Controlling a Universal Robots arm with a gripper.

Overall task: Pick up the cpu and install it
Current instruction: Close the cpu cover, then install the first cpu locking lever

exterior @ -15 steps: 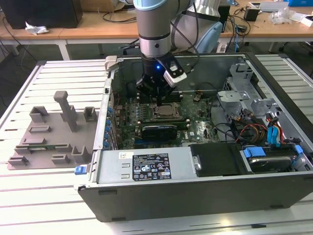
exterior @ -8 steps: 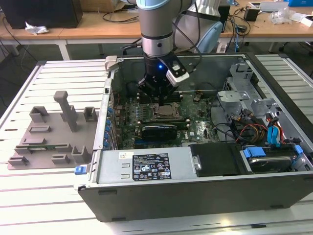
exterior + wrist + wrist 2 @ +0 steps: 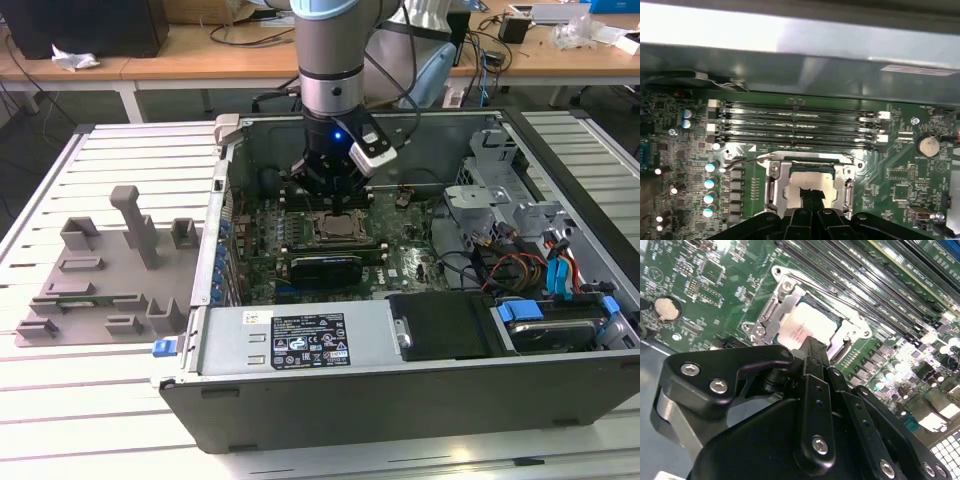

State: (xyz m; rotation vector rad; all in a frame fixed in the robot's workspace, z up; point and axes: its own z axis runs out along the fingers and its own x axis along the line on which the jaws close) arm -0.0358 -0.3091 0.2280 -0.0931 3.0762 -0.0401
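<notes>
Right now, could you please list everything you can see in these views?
computer case: one, dark grey, open, on the table.
table: one, white, slatted, under the case.
motherboard: one, green, inside the case.
cpu: one, silver, lying in the motherboard's socket.
memory slots: several, black, beside the socket.
coin cell: one, silver, on the motherboard.
moulded tray: one, grey, on the table at the exterior view's left of the case.
gripper: one, black, directly over the cpu.
</notes>
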